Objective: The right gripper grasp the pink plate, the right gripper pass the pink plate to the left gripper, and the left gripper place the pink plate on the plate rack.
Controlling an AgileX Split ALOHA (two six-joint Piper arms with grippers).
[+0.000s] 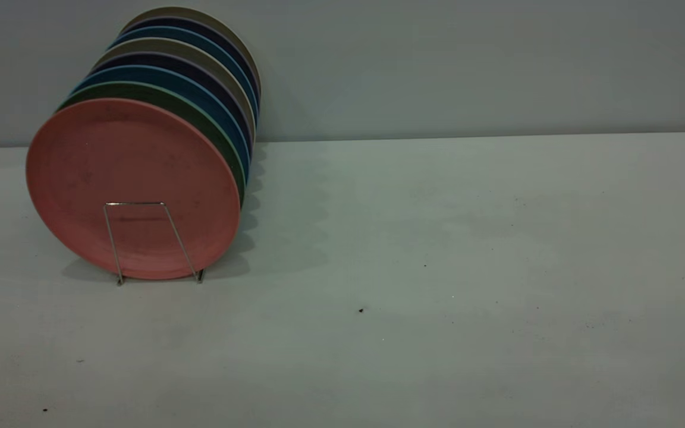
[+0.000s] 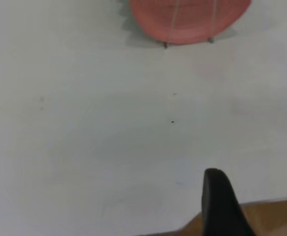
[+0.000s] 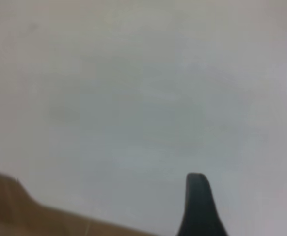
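Pink plate (image 1: 133, 178) stands upright at front of wire rack (image 1: 151, 241), other plates behind. Left pincer (image 2: 254, 206) wide, empty over counter (image 1: 437, 267). Right pincer (image 3: 198, 206): open.

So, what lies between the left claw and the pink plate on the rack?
Only bare white table with a couple of tiny dark specks, as the left wrist view shows, separates the black left claw from the round salmon-pink plate standing in the thin silver wire rack.
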